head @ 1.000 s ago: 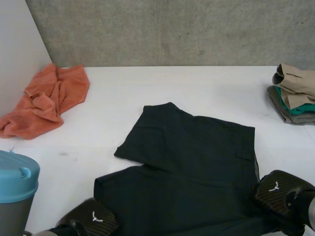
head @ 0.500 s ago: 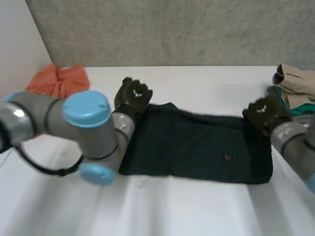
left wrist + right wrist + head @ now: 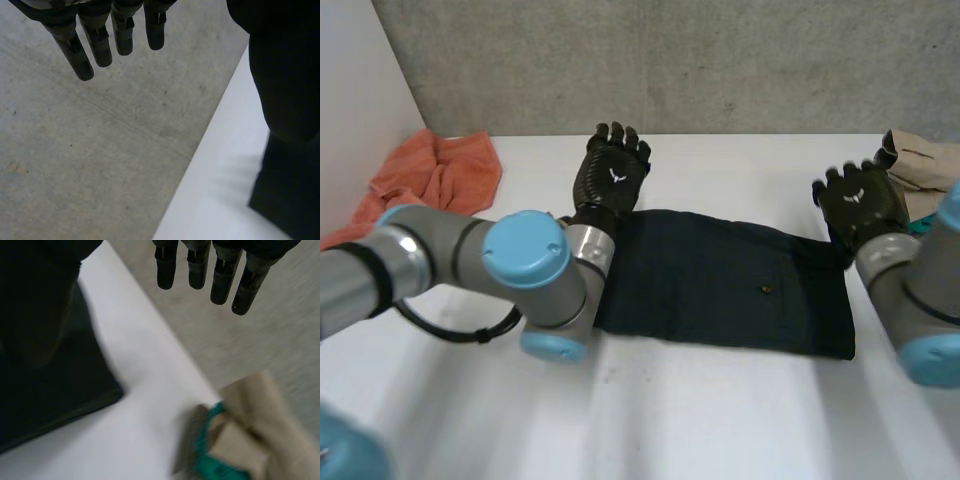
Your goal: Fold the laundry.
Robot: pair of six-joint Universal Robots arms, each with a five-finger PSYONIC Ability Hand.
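A dark folded garment [image 3: 720,285] lies flat on the white table [image 3: 720,420], its left end hidden by the left arm. The left hand [image 3: 612,175] and the right hand [image 3: 860,200] hover at its far corners, fingers straight and spread, holding nothing. An orange towel [image 3: 430,180] lies left of the garment. A pile of folded clothes [image 3: 920,170] right of it is cut off. A concrete wall [image 3: 670,60] stands beyond.

The left robot hand [image 3: 613,175] and right robot hand [image 3: 863,200] are black, each with a white mark. Between them the garment [image 3: 720,285] is plain blackish green with one brownish speck. The counter [image 3: 720,420] is white. The towel [image 3: 430,180] beyond the left robot hand is orange; the stack [image 3: 925,160] beside the right robot hand is beige over teal.
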